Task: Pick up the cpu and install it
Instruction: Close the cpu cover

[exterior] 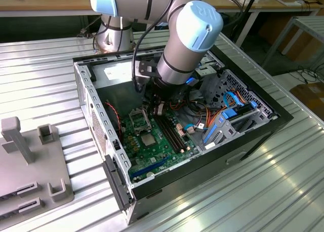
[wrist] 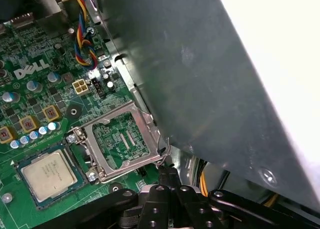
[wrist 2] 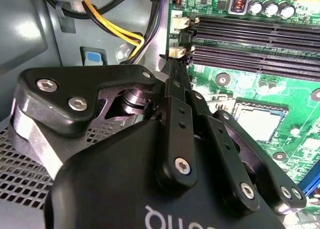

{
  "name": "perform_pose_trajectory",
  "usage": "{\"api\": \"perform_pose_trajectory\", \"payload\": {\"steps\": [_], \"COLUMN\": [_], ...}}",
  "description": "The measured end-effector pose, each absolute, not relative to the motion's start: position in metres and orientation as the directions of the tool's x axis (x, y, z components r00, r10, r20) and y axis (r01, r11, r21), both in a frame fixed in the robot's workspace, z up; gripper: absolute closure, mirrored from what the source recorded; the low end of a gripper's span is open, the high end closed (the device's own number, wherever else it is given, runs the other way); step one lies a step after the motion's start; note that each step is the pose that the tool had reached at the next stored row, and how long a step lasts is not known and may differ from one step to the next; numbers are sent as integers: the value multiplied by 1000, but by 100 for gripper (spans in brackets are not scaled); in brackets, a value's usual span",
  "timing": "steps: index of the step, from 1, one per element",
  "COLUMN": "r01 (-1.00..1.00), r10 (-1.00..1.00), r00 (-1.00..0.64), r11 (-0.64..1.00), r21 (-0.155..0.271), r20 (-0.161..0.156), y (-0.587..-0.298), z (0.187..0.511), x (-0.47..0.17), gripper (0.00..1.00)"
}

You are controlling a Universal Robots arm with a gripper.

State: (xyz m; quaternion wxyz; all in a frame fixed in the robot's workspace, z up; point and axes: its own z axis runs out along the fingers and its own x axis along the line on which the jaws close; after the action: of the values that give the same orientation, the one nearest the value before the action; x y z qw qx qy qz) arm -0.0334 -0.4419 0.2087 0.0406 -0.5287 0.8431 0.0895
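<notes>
Pincer (wrist 2: 172, 71): black linkages and body fill the near part of the second wrist view; the two fingers run forward and meet at a narrow tip, clenched on nothing, close above the motherboard's edge by the white connectors. In the first wrist view the same tip (wrist: 167, 176) sits just beside the corner of the open socket frame.
Socket frame (wrist: 122, 141): silver metal, hollow, swung up and open; green board and small contacts show through it.
Cpu (wrist: 49, 172): flat square with a silver-grey top, lying level in its socket on the motherboard, just beside the raised frame and apart from the pincer tip. In the second wrist view it (wrist 2: 258, 121) lies beyond the fingers; in the exterior view it (exterior: 148, 139) is a small pale square near the board's middle.
Memory slots (wrist 2: 260, 39): long, black, parallel, alongside the cpu.
Motherboard (exterior: 157, 151): green, flat in the bottom of the computer case.
Cables (wrist 2: 115, 24): yellow, black and purple, bundled near the case wall.
Computer case (exterior: 101, 120): open on its side on the ribbed metal surface (exterior: 253, 191).
Arm (exterior: 187, 44): grey with pale blue caps, reaching down into the case.
Grey fixture (exterior: 30, 161): on the surface at the exterior view's left, well apart from the case.
</notes>
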Motion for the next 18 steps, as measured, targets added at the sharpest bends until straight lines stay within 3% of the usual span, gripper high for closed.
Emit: {"api": "perform_pose_trajectory", "payload": {"steps": [18], "r01": [-898], "r10": [-882], "r00": [-440], "r11": [426], "r21": [111], "r20": [-169], "y": [-442], "z": [208], "x": [-37], "gripper": [89]}}
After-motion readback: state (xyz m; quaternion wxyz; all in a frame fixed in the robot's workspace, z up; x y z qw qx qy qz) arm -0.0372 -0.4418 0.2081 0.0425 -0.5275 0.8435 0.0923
